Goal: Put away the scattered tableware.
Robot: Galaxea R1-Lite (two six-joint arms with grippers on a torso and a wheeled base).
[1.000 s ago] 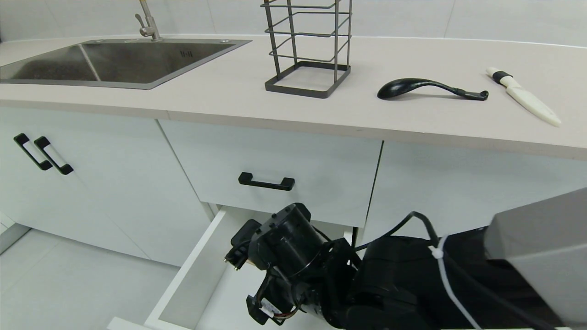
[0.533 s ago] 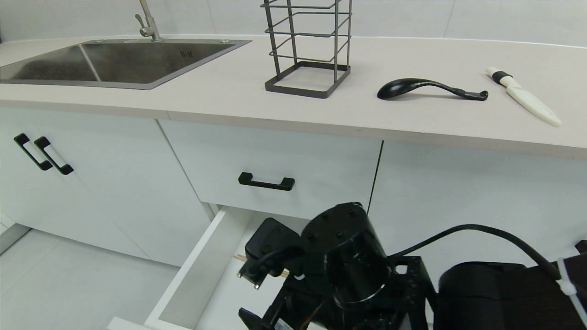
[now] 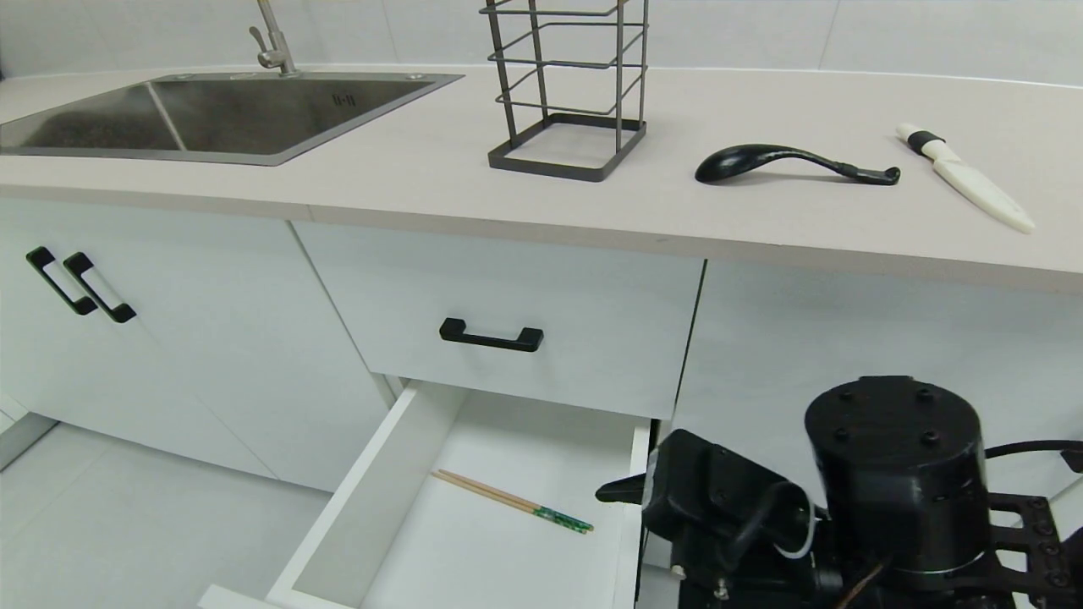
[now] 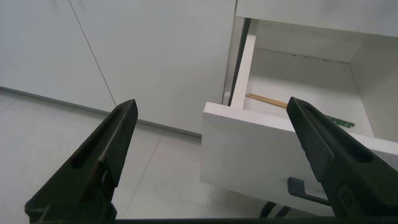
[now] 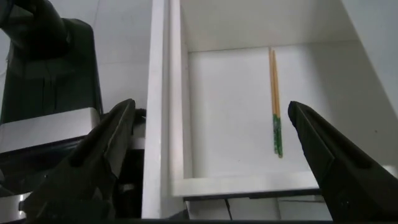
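Wooden chopsticks [image 3: 512, 502], one pair with green-patterned ends, lie flat on the white bottom of the pulled-out lower drawer [image 3: 370, 484]. The sticks are side by side and angled across it, green ends toward its right wall. The left wrist view catches them past the drawer's front panel [image 4: 268, 99]; the right wrist view looks down on them [image 5: 273, 93]. Upper drawer [image 3: 592, 321] is closed, with a black handle [image 3: 491, 336] on its face. The counter [image 3: 381, 186] carries the other loose pieces. A black spoon [image 3: 791, 162] lies on its side right of a dark wire rack [image 3: 567, 85]. A white knife [image 3: 964, 178] with a black band on its handle lies further right, well apart from the spoon. Sink [image 3: 211, 106] and tap [image 3: 271, 38] sit at the counter's left end. Left gripper [image 4: 210, 104] hangs low before the cupboard fronts, facing the drawer's front corner, its fingers spread wide with nothing between them. Right gripper [image 5: 210, 104] hangs above the drawer's side wall [image 5: 176, 124], fingers likewise wide apart and empty, one over the drawer's interior, clear of the chopsticks. The right arm [image 3: 897, 457] shows low in the head view, just beside the drawer's right wall.
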